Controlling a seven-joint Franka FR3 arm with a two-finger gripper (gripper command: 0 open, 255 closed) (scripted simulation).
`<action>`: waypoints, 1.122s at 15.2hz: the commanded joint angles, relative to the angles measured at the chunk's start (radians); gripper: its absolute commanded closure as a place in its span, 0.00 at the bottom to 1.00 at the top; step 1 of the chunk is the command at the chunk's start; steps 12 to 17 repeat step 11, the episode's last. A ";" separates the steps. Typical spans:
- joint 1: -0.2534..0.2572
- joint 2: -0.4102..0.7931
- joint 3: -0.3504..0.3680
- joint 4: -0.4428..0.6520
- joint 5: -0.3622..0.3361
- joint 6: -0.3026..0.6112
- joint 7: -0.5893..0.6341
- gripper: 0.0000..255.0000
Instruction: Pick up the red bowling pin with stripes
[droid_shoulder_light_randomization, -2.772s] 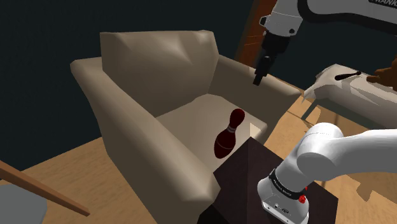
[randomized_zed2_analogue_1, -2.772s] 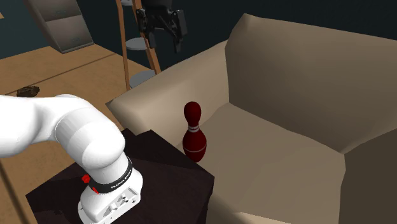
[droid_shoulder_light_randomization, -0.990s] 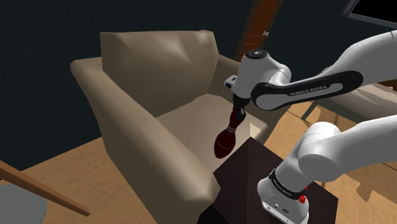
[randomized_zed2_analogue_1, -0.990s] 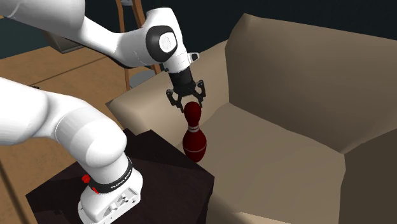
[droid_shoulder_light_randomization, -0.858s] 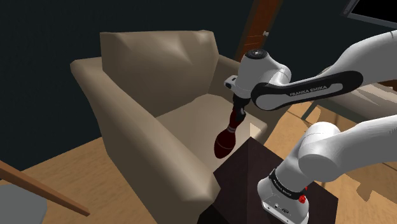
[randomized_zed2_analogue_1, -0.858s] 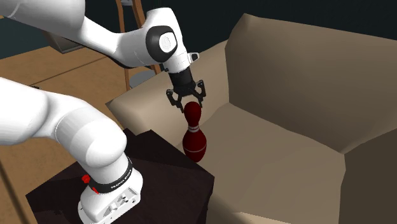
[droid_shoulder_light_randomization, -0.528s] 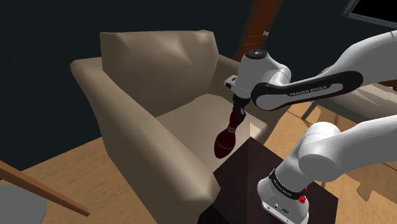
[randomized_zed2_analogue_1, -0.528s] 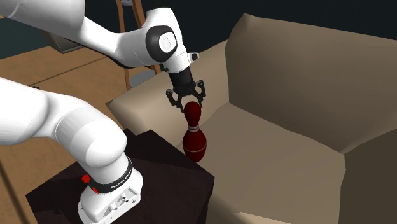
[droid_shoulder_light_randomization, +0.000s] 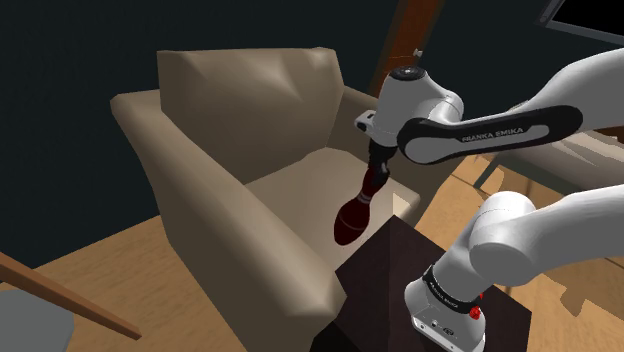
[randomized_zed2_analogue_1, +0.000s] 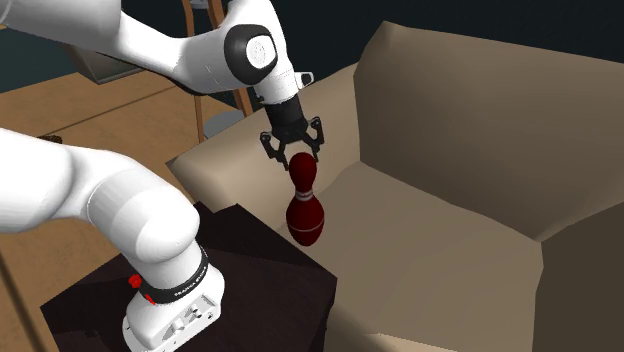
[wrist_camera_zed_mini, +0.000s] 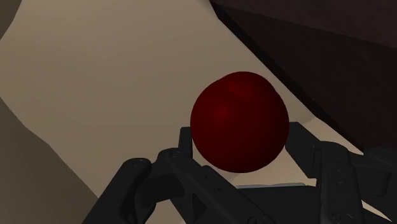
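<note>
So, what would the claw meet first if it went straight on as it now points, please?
The claw clasps the red pin, which sits in that line; beyond it, probably the armchair's seat cushion, though depth is unclear.

The dark red bowling pin (randomized_zed2_analogue_1: 305, 205) has a round head, a narrow neck ringed with pale stripes and a bulbous body. The tool (randomized_zed2_analogue_1: 297, 160) clasps its head from above. It hangs nearly upright, slightly tilted, over the front edge of the beige armchair (randomized_zed2_analogue_1: 420, 230) seat, beside the dark stand (randomized_zed2_analogue_1: 250, 270).
</note>
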 joint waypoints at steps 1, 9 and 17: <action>0.005 -0.023 0.003 0.017 0.010 -0.037 -0.011 1.00; 0.016 -0.071 0.011 0.096 0.040 -0.160 -0.050 1.00; 0.016 -0.072 0.011 0.097 0.041 -0.162 -0.051 1.00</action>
